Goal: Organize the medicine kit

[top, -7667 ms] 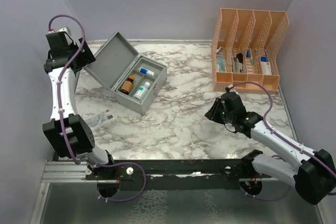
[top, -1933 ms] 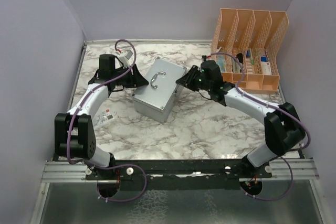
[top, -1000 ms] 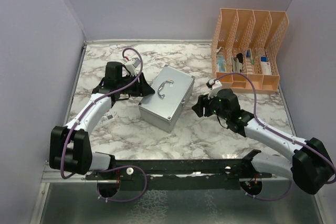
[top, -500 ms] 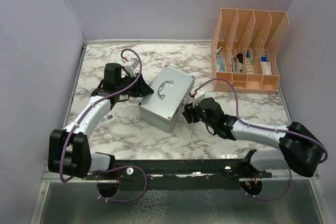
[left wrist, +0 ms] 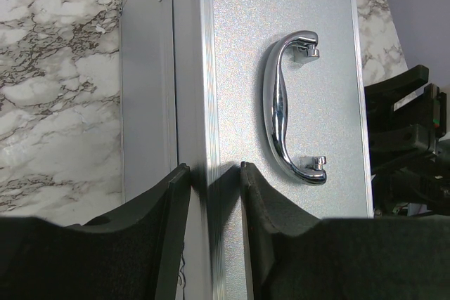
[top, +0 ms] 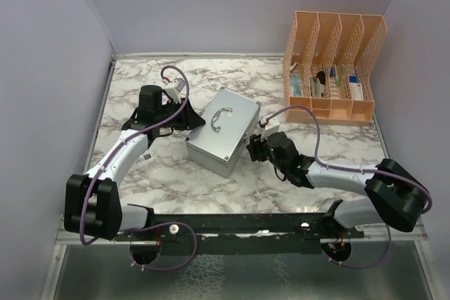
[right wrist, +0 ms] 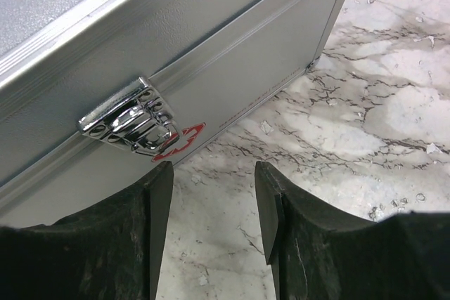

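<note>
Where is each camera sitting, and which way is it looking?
Top camera: high behind the robot, looking down on the table, the shut case and the peach organizer; left arm, right arm, left hand and right hand show.
Left wrist camera: on the left arm, looking along its hand at the case's lid and handle; its fingers show at the bottom.
Right wrist camera: on the right arm, low near the table, facing the case's front and latch; its fingers show at the bottom.
Shared: all three see the case.

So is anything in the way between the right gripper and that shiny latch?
Nothing visible. The right gripper faces the silver latch on the grey metal case, with only marble tabletop showing between them.
</note>
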You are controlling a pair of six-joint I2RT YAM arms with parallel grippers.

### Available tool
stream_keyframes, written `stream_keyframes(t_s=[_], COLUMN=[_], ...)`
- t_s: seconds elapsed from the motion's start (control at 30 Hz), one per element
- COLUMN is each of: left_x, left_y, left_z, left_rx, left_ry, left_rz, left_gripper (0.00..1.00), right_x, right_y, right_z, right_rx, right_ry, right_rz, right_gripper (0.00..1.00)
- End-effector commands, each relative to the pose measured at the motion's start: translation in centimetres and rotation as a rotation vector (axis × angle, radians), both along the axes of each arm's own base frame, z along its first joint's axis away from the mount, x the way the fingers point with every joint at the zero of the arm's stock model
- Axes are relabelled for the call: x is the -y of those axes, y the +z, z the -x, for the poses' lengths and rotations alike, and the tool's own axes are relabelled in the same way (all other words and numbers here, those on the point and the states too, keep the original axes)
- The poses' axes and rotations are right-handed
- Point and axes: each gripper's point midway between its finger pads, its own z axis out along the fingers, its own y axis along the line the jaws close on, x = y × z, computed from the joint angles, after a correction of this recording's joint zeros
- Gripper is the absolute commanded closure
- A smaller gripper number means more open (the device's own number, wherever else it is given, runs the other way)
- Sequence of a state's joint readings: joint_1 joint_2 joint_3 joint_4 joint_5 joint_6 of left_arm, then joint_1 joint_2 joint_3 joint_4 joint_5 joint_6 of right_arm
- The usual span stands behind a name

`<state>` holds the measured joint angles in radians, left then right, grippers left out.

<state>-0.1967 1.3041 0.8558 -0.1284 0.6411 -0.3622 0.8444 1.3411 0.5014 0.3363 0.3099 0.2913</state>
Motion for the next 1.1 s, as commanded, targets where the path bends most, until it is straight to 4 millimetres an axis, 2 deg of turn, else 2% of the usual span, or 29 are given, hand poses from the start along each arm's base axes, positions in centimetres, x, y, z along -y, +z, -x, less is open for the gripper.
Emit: stream_keyframes(t_s=[0.0,0.3,0.43,0.53,0.93,1.07], left_x=[-2.0,-1.8,-1.8,-1.8,-1.8,-1.8], left_y=[-6.0,-6.2,-6.3,-6.4,-6.5,-6.5], left_z=[2.8,3.0,3.0,3.0,2.9,2.9], left_rx=[-0.199,-0.202,-0.203,-0.204,-0.21,-0.211], left_ry=[0.046,0.037,0.035,0.033,0.034,0.035], left_rz=[-0.132,-0.13,-0.131,-0.133,-0.136,-0.138], left_gripper=[0.66,0.66,0.66,0.66,0.66,0.66], right_x=[-1.0,-2.4,-2.4,-2.1,-2.2,-2.3], right_y=[1.4,1.4,1.4,1.4,1.5,1.6], right_z=[-0.7,-0.8,-1.5,-1.6,1.4,1.5], right_rx=[0.061,0.066,0.078,0.089,0.092,0.095], right_ry=[0.015,0.068,0.033,0.025,0.175,0.18], right_rz=[-0.039,-0.063,-0.06,-0.051,-0.06,-0.073], right_gripper=[0.5,0.5,0.57,0.58,0.53,0.51])
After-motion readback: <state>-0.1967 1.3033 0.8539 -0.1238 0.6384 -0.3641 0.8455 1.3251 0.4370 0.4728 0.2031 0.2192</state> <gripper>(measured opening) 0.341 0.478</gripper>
